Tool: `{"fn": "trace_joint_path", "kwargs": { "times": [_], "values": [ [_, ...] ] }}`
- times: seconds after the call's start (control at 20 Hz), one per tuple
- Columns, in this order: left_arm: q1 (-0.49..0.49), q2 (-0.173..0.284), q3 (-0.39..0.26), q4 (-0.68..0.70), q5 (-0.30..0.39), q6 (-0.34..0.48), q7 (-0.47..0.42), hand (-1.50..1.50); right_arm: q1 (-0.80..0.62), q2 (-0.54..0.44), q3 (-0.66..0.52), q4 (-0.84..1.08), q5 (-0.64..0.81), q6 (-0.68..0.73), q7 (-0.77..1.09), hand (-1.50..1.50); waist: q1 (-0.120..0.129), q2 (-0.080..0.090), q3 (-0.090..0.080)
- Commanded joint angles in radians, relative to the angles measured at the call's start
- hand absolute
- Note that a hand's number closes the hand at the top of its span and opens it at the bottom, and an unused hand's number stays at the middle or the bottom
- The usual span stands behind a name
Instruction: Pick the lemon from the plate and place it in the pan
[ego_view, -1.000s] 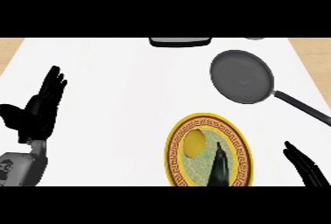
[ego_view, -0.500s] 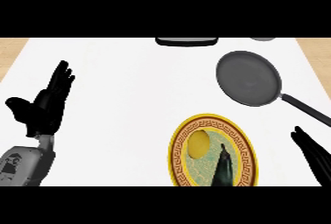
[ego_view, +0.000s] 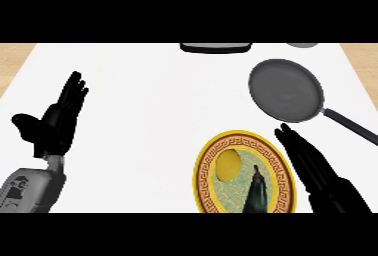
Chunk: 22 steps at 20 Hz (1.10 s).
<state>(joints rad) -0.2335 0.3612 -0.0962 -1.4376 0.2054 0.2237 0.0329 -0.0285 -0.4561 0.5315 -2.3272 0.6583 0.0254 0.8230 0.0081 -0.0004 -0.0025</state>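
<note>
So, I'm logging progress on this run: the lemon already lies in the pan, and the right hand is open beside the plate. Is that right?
Not quite. The head view shows the lemon on the plate, not in the pan, which holds nothing. The rest stands: the right hand is open beside the plate, fingers straight.

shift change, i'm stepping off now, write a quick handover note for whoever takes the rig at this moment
Left hand: open, fingers up, resting at the view's left, holding nothing.
Right hand: open, fingers straight, just to the right of the plate, holding nothing.
Lemon: on the plate, left of the right hand, not grasped.
Pan: up and to the right of the plate, nothing in it, handle running toward the lower right.
Done: nothing; the lemon has not left the plate.
Left: close the right hand's fingers on the lemon, lift it, carry it to the pan and release it there.
</note>
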Motion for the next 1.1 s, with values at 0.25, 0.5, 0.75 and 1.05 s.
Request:
{"fn": "trace_joint_path", "kwargs": {
  "times": [0.25, 0.5, 0.75, 1.05],
  "values": [
    [-0.020, -0.028, 0.031, -0.002, -0.030, -0.011, 0.026, 0.00, -0.148, 0.224, 0.195, 0.089, 0.228, 0.105, 0.252, -1.50, -0.009, -0.001, 0.002],
    [0.014, -0.039, 0.047, -0.057, -0.057, -0.008, 0.060, 0.00, -0.132, 0.263, 0.140, 0.107, 0.259, 0.156, 0.247, -1.50, -0.007, -0.001, 0.002],
    [-0.011, -0.062, 0.049, -0.061, -0.075, -0.014, 0.066, 0.00, -0.158, 0.288, 0.043, 0.238, 0.230, 0.169, 0.187, -1.50, -0.006, 0.000, 0.003],
    [-0.025, -0.074, 0.102, 0.036, -0.078, -0.077, 0.012, 0.00, -0.031, 0.277, 0.063, 0.234, 0.229, 0.156, 0.089, -1.50, -0.011, 0.000, 0.003]
  ]
}}
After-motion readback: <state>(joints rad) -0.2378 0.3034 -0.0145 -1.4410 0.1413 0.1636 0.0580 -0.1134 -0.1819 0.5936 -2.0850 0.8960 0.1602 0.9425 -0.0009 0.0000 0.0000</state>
